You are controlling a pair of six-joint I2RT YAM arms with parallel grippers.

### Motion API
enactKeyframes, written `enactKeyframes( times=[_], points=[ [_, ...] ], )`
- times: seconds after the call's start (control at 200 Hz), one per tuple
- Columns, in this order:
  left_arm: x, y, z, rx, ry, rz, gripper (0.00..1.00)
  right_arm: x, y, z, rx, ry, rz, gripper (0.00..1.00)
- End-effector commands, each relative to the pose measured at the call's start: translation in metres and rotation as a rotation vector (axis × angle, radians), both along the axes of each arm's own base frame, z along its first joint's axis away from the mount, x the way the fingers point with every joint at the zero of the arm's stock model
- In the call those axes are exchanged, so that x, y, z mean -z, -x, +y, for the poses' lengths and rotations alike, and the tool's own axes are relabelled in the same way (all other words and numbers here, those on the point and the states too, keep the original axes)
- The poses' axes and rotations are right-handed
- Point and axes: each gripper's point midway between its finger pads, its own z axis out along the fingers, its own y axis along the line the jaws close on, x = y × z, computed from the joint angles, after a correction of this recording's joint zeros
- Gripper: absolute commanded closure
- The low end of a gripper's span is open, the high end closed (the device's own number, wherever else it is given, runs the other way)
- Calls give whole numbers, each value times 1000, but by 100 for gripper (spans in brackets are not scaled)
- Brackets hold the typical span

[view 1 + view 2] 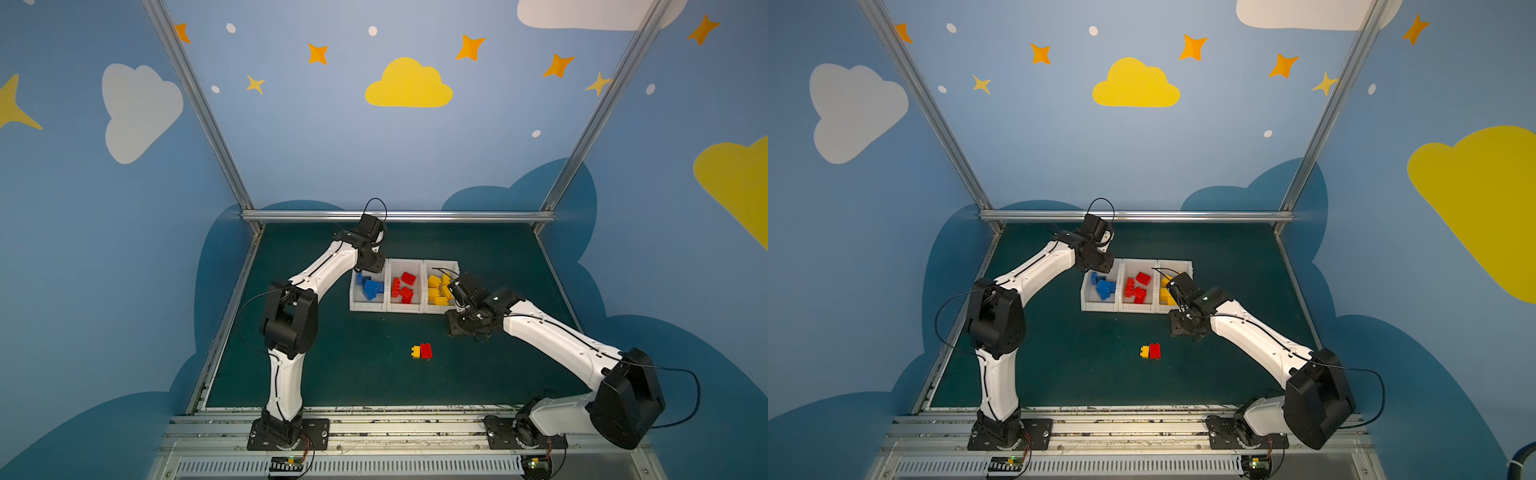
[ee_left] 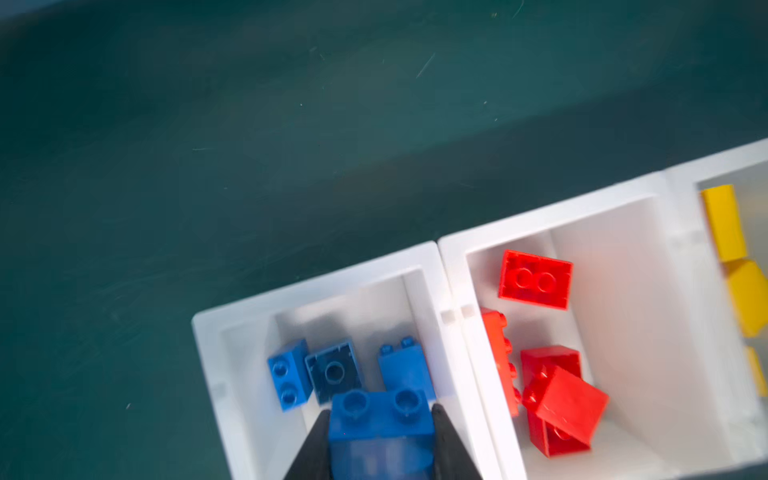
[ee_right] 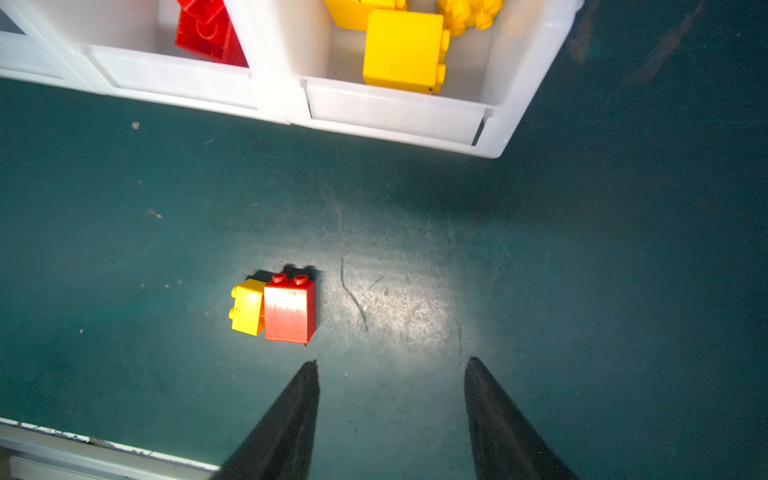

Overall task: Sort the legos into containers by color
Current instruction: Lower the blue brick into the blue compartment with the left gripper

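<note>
Gripping a blue brick [image 2: 380, 428] tight between the left fingers [image 2: 311, 449], studs pointing forward, right over the blue-filled bin [image 2: 311, 282], with three more blue bricks [image 2: 332, 372] lying on its floor just past the fingertips and the red-filled bin [image 2: 540, 216] joined alongside. Holding the right fingers [image 3: 282, 428] spread apart and empty, low over the green counter [image 3: 582, 270]. Just ahead of one fingertip and outside the gap, a red brick [image 3: 289, 311] and a yellow brick [image 3: 248, 307] touching each other on the counter, and farther ahead the yellow-filled bin [image 3: 395, 112].
</note>
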Motion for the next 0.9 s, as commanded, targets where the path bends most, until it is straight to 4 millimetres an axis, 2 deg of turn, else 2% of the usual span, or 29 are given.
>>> enactKeyframes(
  times=[0.0, 0.13, 0.24, 0.481, 0.896],
  points=[
    [-9, -4, -4, 31, 4, -2, 63, 2, 4, -8, 20, 22, 12, 43],
    [-5, -7, -1, 12, 6, 0, 53, 1, 5, -9, 23, 23, 12, 42],
    [-4, -6, -2, 10, 14, 2, 49, 1, 5, -10, 24, 28, 13, 42],
    [-12, -2, 0, -2, 35, -14, 49, 2, 5, -9, 21, 26, 17, 42],
    [-38, 10, 5, -16, 78, -57, 48, 22, 11, 0, 11, 20, 80, 42]
  ],
)
